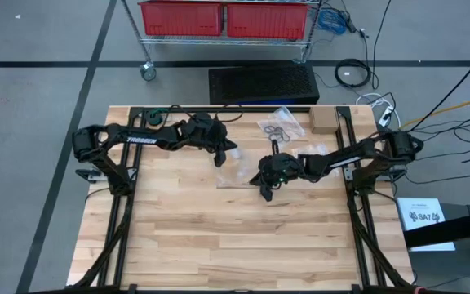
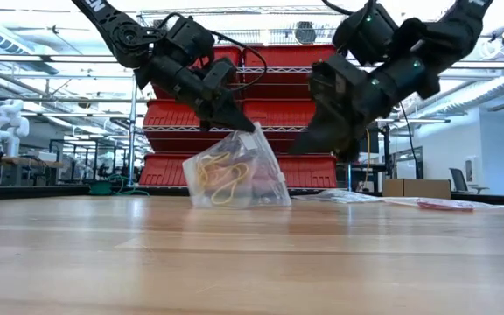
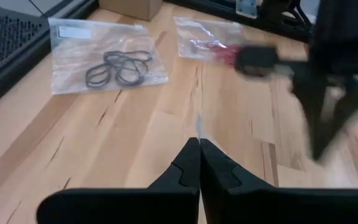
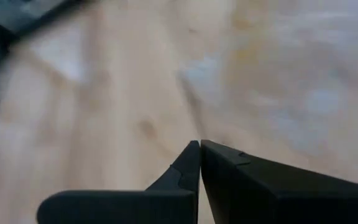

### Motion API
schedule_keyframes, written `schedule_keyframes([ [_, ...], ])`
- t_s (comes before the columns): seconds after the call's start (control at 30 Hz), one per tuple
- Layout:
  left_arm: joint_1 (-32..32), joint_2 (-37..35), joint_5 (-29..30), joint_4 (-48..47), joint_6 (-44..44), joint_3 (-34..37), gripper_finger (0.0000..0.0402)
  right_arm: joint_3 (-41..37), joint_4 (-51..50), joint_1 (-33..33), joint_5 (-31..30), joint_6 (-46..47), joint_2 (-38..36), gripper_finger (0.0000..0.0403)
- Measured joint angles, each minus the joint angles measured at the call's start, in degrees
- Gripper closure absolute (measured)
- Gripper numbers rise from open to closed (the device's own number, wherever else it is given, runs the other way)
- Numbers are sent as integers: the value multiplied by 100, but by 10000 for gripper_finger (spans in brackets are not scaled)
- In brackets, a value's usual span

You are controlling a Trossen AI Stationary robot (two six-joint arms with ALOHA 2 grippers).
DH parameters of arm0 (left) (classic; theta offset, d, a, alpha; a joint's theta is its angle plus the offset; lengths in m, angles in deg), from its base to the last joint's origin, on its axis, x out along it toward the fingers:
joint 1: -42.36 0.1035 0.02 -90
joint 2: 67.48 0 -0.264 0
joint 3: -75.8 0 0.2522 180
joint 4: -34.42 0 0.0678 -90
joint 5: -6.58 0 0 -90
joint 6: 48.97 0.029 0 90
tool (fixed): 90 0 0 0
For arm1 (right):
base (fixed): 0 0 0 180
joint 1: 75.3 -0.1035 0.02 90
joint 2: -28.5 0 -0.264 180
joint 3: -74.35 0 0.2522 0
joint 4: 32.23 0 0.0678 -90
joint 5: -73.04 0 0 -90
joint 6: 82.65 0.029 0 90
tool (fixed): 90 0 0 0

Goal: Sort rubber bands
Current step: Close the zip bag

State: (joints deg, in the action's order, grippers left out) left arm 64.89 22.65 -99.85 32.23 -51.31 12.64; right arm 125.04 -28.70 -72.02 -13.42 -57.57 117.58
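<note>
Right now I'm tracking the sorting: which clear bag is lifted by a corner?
The bag of yellowish bands, pinched by the left gripper. The bag of black bands and bag of red bands lie flat.

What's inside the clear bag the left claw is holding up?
In the bag, pinched at its top corner by the left claw, yellowish tan rubber bands show clearly. The wrinkled plastic blurs whatever else is inside.
</note>
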Motion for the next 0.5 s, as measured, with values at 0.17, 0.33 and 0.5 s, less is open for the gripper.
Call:
schedule_keyframes([
  [0.17,-4,0,-2,-6,22,0,401,-215,-511,144,-610,-534,-369,401],
  [0.33,-4,0,-4,-13,23,0,401,-1449,2065,390,-136,-343,-190,402],
  [0.5,-40,0,-64,3,74,2,401,-1965,3186,610,-184,52,-106,400],
])
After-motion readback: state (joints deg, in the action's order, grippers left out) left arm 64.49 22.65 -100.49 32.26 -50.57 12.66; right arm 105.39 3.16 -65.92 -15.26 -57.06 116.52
